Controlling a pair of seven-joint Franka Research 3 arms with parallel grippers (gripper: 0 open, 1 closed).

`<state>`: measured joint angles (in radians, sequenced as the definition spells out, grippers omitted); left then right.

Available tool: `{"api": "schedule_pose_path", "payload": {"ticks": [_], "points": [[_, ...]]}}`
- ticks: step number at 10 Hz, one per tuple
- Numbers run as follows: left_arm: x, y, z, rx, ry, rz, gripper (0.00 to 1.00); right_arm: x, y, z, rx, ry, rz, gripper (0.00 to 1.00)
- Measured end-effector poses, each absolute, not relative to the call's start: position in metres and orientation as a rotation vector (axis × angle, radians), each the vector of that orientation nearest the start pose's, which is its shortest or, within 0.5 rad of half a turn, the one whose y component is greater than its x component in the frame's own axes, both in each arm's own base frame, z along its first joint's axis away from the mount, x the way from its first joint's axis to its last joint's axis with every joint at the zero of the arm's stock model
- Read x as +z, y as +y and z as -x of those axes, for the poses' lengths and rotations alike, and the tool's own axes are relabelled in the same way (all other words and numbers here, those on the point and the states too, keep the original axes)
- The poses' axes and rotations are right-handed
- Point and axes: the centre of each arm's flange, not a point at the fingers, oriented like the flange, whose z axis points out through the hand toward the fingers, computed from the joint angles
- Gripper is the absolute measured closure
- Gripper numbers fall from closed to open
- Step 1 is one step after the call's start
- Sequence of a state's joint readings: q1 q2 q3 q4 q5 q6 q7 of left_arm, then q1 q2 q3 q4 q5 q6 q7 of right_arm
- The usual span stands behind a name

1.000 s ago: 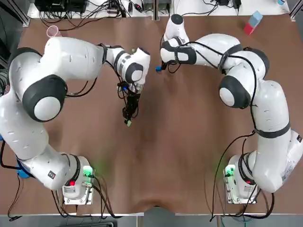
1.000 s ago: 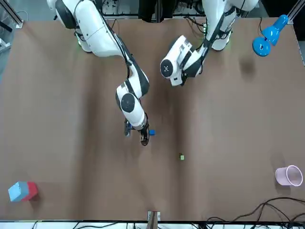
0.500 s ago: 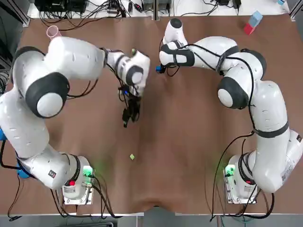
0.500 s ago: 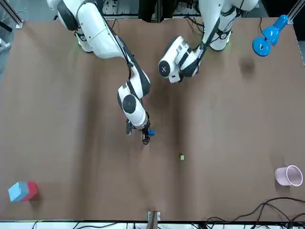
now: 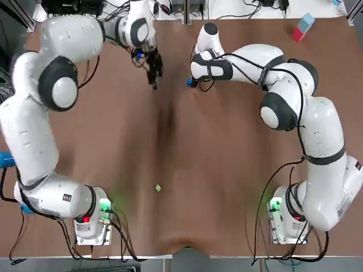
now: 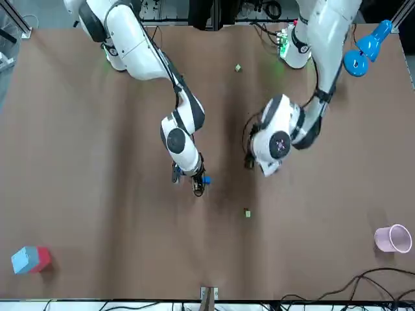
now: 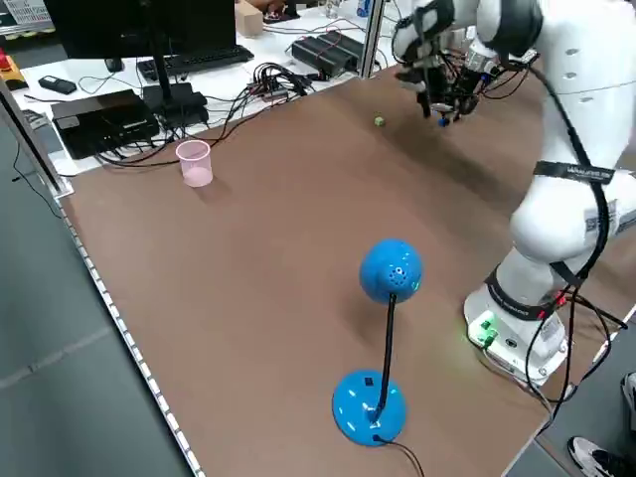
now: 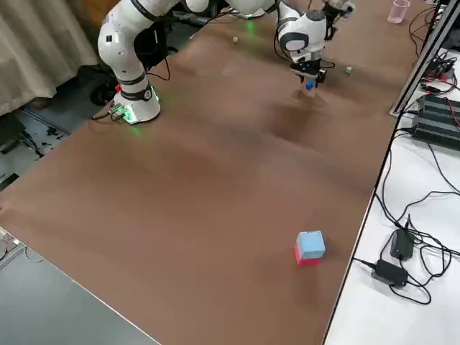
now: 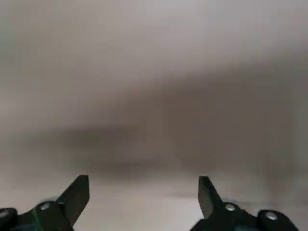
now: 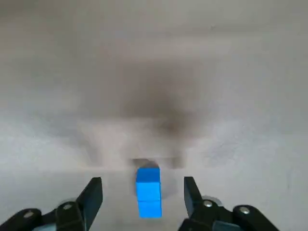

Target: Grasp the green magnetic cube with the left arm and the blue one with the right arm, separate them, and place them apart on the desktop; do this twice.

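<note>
Two arms over a brown tabletop (image 5: 227,170), both pincers spread.
Left gripper (image 9: 143,185) hangs near the table's far side, its fingers wide apart with nothing between them. Right gripper (image 10: 142,181), near it, is likewise parted; a small blue magnetic cube (image 10: 147,192) sits between its fingers, touching neither. One small green magnetic cube (image 5: 158,187) lies on bare table close to the arm bases, well apart from both grippers. A second green cube (image 6: 247,212) lies toward the far edge, near the left gripper. A pink plastic cup (image 6: 393,238) and a red-and-blue block (image 6: 29,259) stand at the far corners.
</note>
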<state>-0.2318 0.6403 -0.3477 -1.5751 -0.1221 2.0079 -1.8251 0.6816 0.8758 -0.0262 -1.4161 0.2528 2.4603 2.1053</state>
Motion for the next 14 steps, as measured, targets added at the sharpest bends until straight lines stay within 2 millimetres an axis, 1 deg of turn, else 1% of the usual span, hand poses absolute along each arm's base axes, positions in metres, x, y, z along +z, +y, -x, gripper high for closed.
{"api": "schedule_pose_path", "payload": {"ticks": [1, 2, 3, 4, 5, 7, 8, 9, 10, 12, 14], "points": [[0.264, -0.365, -0.596, 0.545, -1.975, 2.39, 0.0, 0.189, 0.451, -0.59, 0.176, 2.141, 2.021, 0.22], [0.255, -0.373, -0.606, 0.527, -2.047, 2.416, 0.0, 0.188, 0.444, -0.594, 0.175, 2.151, 2.023, 0.22], [0.246, -0.38, -0.611, 0.508, -2.11, 2.434, 0.0, 0.188, 0.438, -0.598, 0.176, 2.155, 2.028, 0.22], [0.238, -0.392, -0.61, 0.493, -2.162, 2.448, 0.0, 0.187, 0.436, -0.598, 0.177, 2.153, 2.036, 0.22], [0.23, -0.409, -0.605, 0.475, -2.203, 2.468, 0.0, 0.184, 0.434, -0.597, 0.176, 2.141, 2.059, 0.22], [0.208, -0.439, -0.587, 0.401, -2.196, 2.501, 0.0, 0.179, 0.429, -0.594, 0.173, 2.121, 2.099, 0.22], [0.198, -0.448, -0.579, 0.367, -2.184, 2.499, 0.03, 0.178, 0.426, -0.594, 0.17, 2.118, 2.108, 0.22], [0.192, -0.45, -0.577, 0.357, -2.178, 2.496, 0.08, 0.179, 0.423, -0.595, 0.164, 2.11, 2.117, 0.22], [0.188, -0.449, -0.579, 0.354, -2.188, 2.494, 0.08, 0.18, 0.418, -0.597, 0.154, 2.103, 2.126, 0.22], [0.184, -0.445, -0.584, 0.339, -2.232, 2.494, 0.13, 0.184, 0.41, -0.599, 0.147, 2.095, 2.135, 0.22], [0.176, -0.45, -0.58, 0.347, -2.273, 2.459, 0.14, 0.184, 0.408, -0.599, 0.146, 2.09, 2.143, 0.22]]}}
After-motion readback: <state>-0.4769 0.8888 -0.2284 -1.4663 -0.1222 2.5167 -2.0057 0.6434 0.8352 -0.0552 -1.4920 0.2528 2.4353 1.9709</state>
